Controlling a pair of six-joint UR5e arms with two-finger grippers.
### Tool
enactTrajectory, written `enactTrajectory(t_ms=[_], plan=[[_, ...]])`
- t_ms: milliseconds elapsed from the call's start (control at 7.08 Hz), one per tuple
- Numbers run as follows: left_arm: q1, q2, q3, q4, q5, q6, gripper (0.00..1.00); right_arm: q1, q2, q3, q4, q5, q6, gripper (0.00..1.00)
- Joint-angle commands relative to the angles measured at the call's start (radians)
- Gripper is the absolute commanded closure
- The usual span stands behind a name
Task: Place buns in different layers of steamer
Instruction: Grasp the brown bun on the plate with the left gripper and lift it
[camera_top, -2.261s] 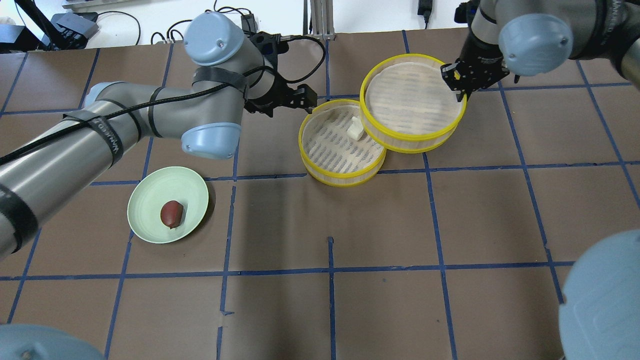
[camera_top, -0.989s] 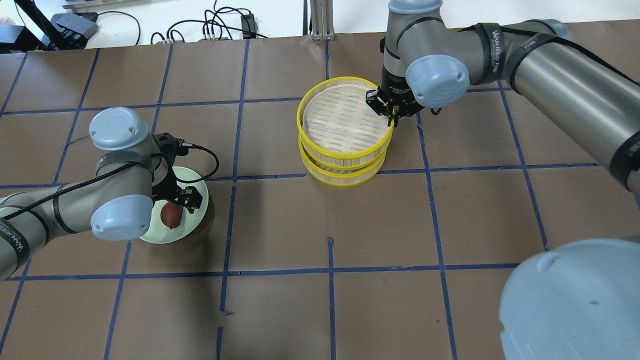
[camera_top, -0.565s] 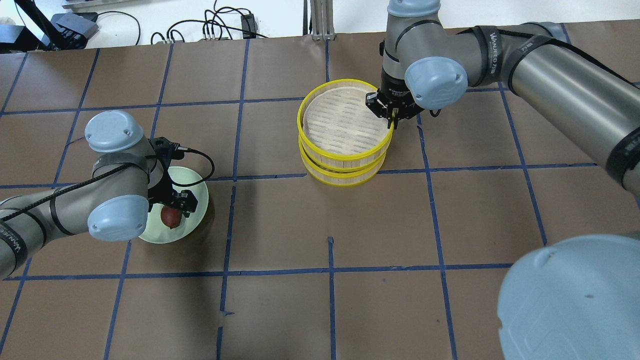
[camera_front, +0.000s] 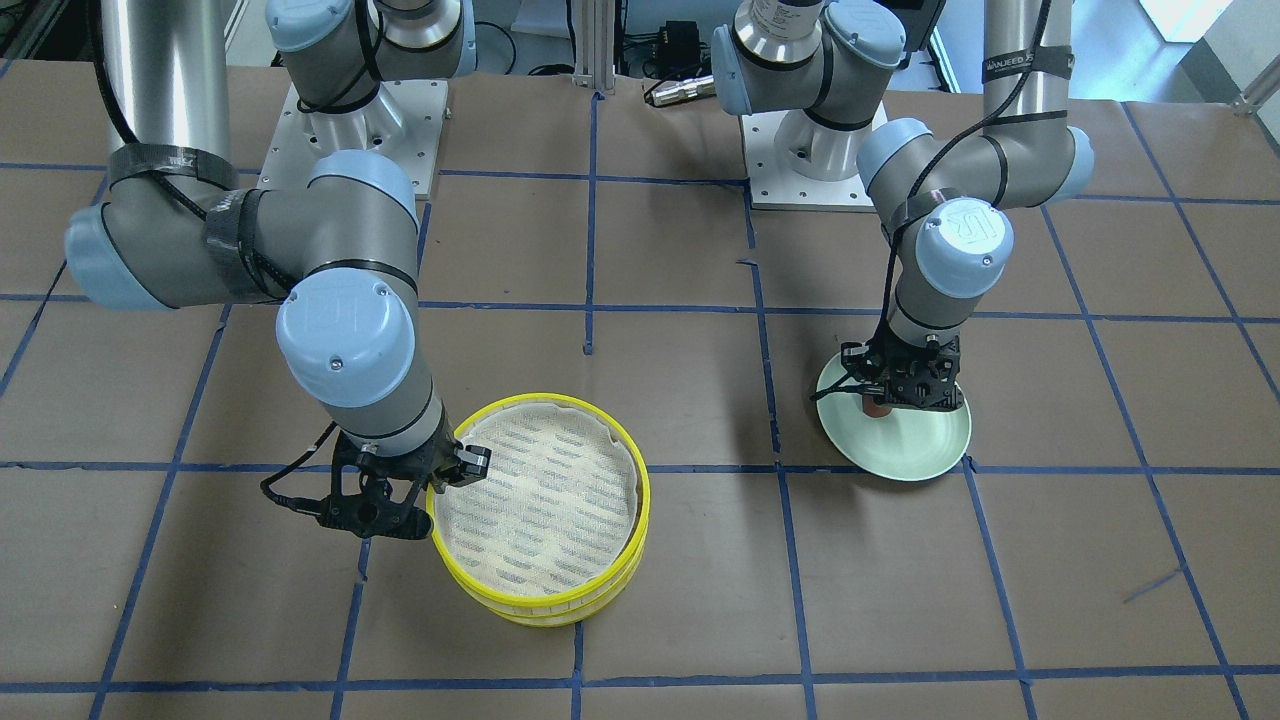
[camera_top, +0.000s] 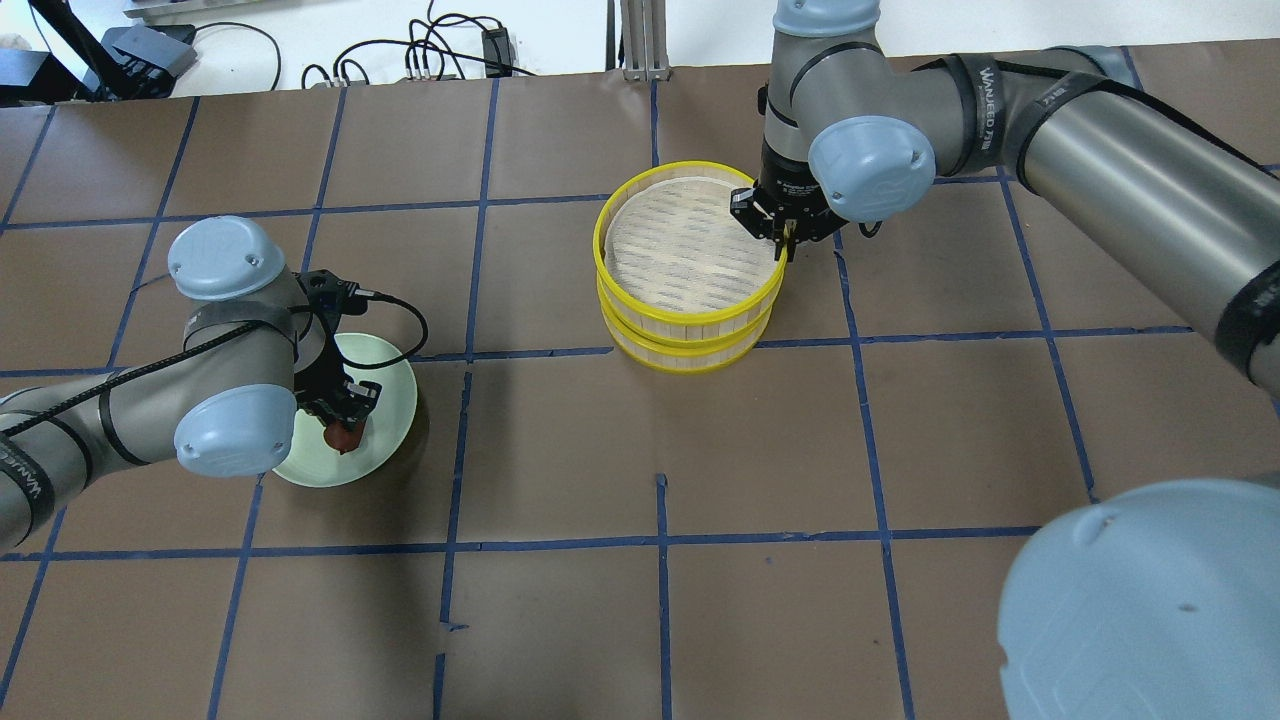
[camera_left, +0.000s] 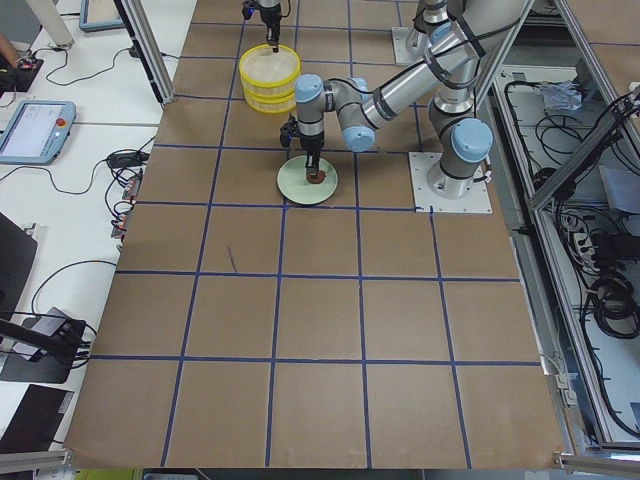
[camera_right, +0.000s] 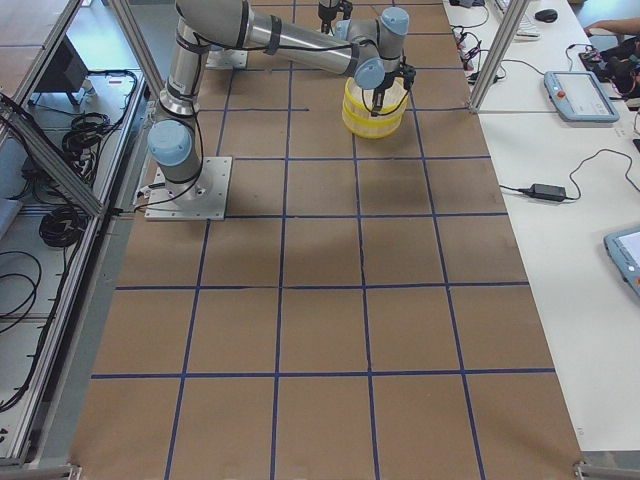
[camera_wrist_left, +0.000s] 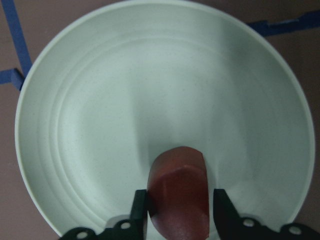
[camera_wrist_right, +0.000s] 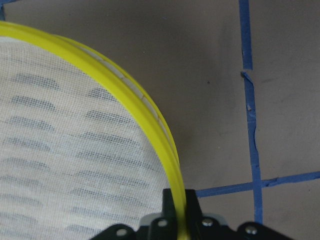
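Observation:
The reddish-brown bun (camera_wrist_left: 179, 192) lies on the pale green plate (camera_wrist_left: 150, 75) at the table's left (camera_top: 342, 438). My left gripper (camera_wrist_left: 180, 210) reaches down onto the plate, with one finger against each side of the bun. The two yellow-rimmed steamer trays are stacked, the upper tray (camera_top: 690, 312) on the lower tray (camera_top: 690, 358). My right gripper (camera_top: 783, 240) is shut on the upper tray's rim (camera_wrist_right: 125, 85) at its far right side. The upper tray's mesh floor (camera_front: 540, 500) holds nothing. The white bun is hidden under the upper tray.
Brown paper with a blue tape grid covers the table (camera_top: 660, 450). The plate (camera_front: 905, 450) and the steamer stack (camera_front: 545, 600) stand about two grid squares apart. Cables and gear lie beyond the far edge (camera_top: 440, 50).
My right gripper carried the upper tray over the lower one and set it down, covering the white bun. My left arm swung to the plate, lowered, and closed its fingers on the reddish-brown bun.

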Motion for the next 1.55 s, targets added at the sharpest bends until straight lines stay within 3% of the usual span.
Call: enactTrajectory(t_ms=[0,283,424,565,707,989,1272,1413], plan=[[0.0,0.001,0.052,0.008,-0.002,0.006,0.98,0.007,0.0,0.001,-0.002,0.0,0.0,0.91],[-0.05,0.032,0.168,-0.029,-0.017,-0.006,0.98,0.008,0.001,0.009,-0.002,0.0,-0.006,0.9],[-0.079,0.062,0.225,-0.094,-0.058,-0.017,0.98,0.008,0.0,0.012,-0.004,0.0,0.001,0.84],[-0.099,0.081,0.282,-0.148,-0.082,-0.055,0.98,0.008,0.001,0.012,-0.004,0.0,-0.011,0.54],[-0.127,0.084,0.332,-0.187,-0.121,-0.121,0.98,0.008,0.0,0.011,-0.004,0.0,-0.017,0.12],[-0.219,0.074,0.363,-0.183,-0.207,-0.357,0.98,-0.028,-0.057,-0.017,0.019,0.001,-0.099,0.07],[-0.261,0.055,0.389,-0.169,-0.238,-0.439,0.98,-0.146,-0.217,-0.026,0.204,0.006,-0.222,0.07],[-0.261,0.051,0.391,-0.144,-0.323,-0.444,0.98,-0.2,-0.303,-0.028,0.289,0.006,-0.332,0.07]])
